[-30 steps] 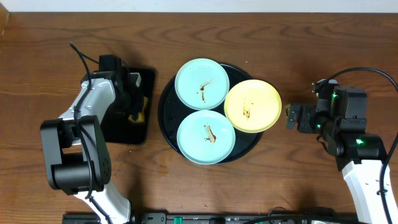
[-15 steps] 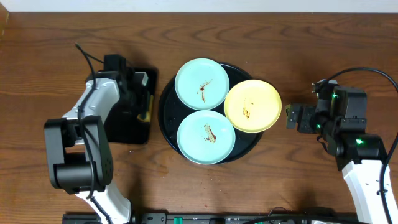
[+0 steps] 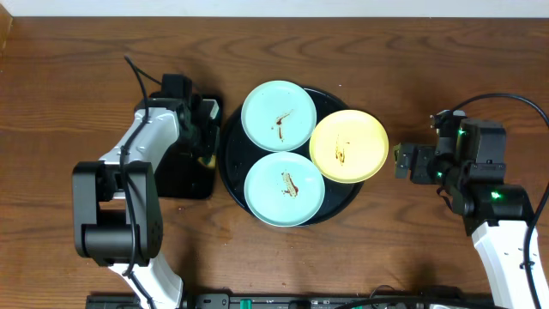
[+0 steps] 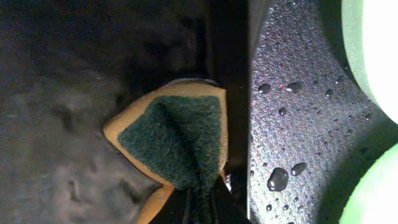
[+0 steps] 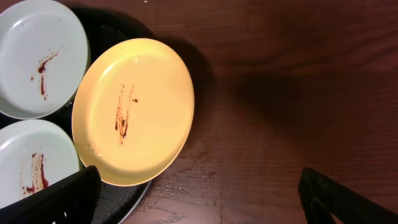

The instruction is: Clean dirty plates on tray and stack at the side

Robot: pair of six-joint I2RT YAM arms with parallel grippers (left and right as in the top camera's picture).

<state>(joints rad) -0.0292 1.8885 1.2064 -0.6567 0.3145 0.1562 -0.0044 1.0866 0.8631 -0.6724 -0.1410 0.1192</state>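
Observation:
Two mint-blue plates [image 3: 278,115] [image 3: 284,188] and a yellow plate [image 3: 347,146], each with brown smears, lie on the round black tray [image 3: 228,146]. The yellow plate overhangs the tray's right rim. My left gripper [image 3: 208,137] is inside the small rectangular tray, shut on a yellow sponge with a dark green scouring side [image 4: 177,137], held just left of the wet tray [image 4: 292,112]. My right gripper [image 3: 405,160] is open and empty over the bare table, just right of the yellow plate [image 5: 134,109]; the mint-blue plates [image 5: 40,59] [image 5: 31,168] show at its left.
A small rectangular black tray [image 3: 182,176] lies left of the round tray, under my left arm. Water drops sit on the round tray and on the table near its right rim [image 5: 186,186]. The wooden table [image 3: 412,77] is bare at the right.
My left gripper has moved right with the sponge, still inside the small rectangular tray, which has slid right with it. The right arm and the plates have not moved.

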